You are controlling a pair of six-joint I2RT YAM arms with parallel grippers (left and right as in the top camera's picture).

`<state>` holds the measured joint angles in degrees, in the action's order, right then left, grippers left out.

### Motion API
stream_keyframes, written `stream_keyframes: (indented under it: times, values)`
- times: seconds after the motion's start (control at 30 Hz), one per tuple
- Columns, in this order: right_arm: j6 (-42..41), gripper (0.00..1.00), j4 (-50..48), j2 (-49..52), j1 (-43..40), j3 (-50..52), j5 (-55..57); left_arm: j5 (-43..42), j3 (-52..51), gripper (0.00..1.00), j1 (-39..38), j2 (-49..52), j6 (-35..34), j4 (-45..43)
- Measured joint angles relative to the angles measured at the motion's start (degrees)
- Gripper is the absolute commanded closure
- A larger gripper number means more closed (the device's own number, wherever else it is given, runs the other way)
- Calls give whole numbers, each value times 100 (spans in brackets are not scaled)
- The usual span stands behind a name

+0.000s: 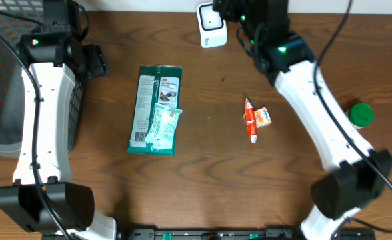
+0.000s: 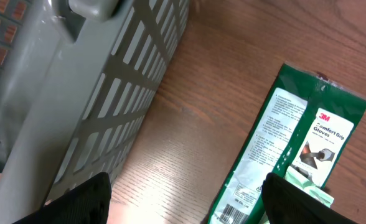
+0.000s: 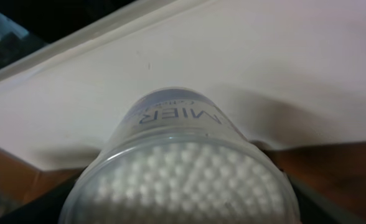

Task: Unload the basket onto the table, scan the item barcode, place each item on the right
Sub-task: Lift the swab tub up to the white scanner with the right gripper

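Note:
In the right wrist view my right gripper (image 3: pixel 183 193) is shut on a clear round tub of cotton swabs (image 3: pixel 183 155), its lid facing the camera and a white wall behind it. Overhead, that gripper (image 1: pixel 235 12) is at the table's far edge, beside the white barcode scanner (image 1: pixel 211 28); the arm hides the tub there. My left gripper (image 2: pixel 186 190) is open and holds nothing. It hangs over bare wood between the basket (image 2: pixel 77 93) and a green 3M glove pack (image 2: pixel 295 137), whose barcode (image 2: pixel 229 213) faces up. Overhead, the left gripper (image 1: pixel 97 61) is left of the pack (image 1: pixel 155 93).
A pale green packet (image 1: pixel 164 127) lies on the glove pack's near end. A red tube and a small orange and white box lie mid-table. A green-capped bottle (image 1: pixel 361 115) stands at the right. The dark mesh basket (image 1: pixel 9 80) fills the left edge.

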<state>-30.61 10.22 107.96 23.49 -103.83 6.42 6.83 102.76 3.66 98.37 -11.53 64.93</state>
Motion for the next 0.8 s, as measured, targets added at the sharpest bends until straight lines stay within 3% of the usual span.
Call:
stream_keyframes:
  times: [0.47, 0.8]
  values:
    - [-188, 99, -3154, 2046, -188, 15, 87, 0, 0, 22, 0, 0, 0, 2]
    - [-378, 99, -3689, 2898, -358, 22, 31, -2, 2, 22, 0, 0, 0, 0]
